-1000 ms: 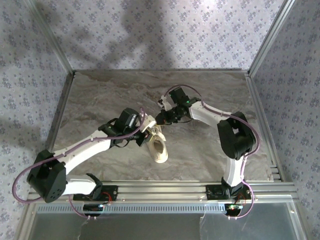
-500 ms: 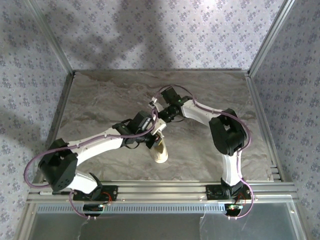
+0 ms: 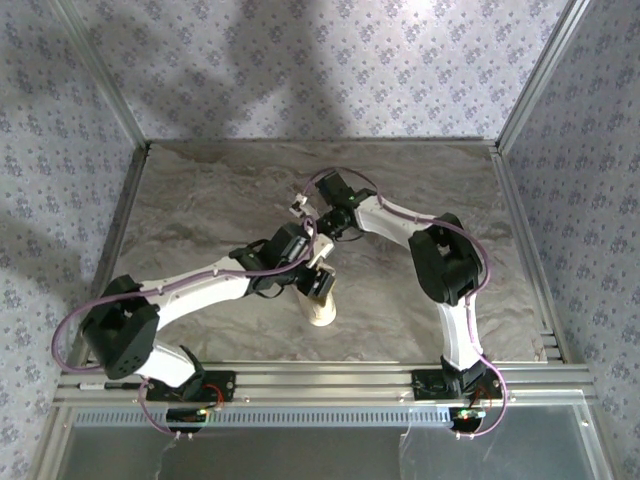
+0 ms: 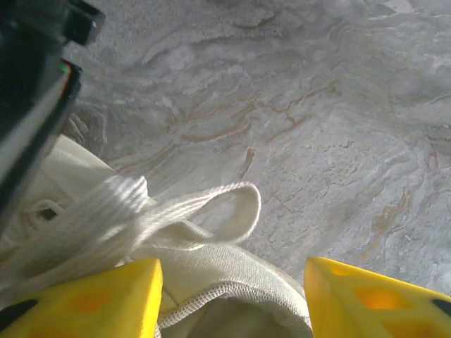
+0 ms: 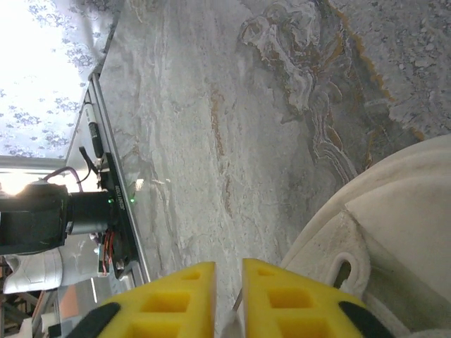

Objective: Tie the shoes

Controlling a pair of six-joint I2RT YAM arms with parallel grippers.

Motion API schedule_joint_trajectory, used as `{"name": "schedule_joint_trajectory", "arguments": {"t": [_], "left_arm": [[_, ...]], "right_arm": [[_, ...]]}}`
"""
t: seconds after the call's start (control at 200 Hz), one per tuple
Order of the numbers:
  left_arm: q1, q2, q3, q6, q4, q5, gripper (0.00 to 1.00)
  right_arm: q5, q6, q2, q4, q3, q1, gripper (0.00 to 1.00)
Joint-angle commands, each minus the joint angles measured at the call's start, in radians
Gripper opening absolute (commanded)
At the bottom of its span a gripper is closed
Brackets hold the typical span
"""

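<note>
Sneaker [image 3: 321, 303], cream canvas low-top, its flat white lace [image 4: 120, 208] looped loosely.

The top camera is fixed high at the near edge, looking down and forward across the whole marbled surface [image 3: 200, 190], the sneaker [image 3: 322, 310] small in the middle. The left wrist camera hangs right over the sneaker's collar, facing outward along the stone. The right wrist camera, rolled sideways, skims low beside it. All three share the sneaker and surrounding surface.
</note>
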Motion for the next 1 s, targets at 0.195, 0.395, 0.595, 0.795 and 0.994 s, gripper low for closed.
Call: {"name": "schedule_joint_trajectory", "arguments": {"t": [0.195, 0.395, 0.595, 0.795, 0.994], "left_arm": [[0.010, -0.163, 0.000, 0.041, -0.022, -0.029, 0.66], [0.087, -0.239, -0.017, -0.007, -0.053, -0.012, 0.66], [0.315, -0.278, -0.055, -0.172, -0.083, 0.099, 0.58], [0.460, -0.218, -0.108, -0.290, -0.055, 0.200, 0.53], [0.487, -0.104, -0.139, -0.325, 0.017, 0.322, 0.41]], "right_arm": [[0.071, 0.013, -0.109, -0.071, 0.022, -0.048, 0.48], [0.139, 0.036, -0.265, -0.048, -0.073, -0.104, 0.52], [0.219, 0.031, -0.495, 0.078, -0.377, -0.131, 0.55], [0.259, 0.029, -0.629, 0.177, -0.631, -0.082, 0.56], [0.310, -0.014, -0.621, 0.197, -0.684, -0.019, 0.57]]}}
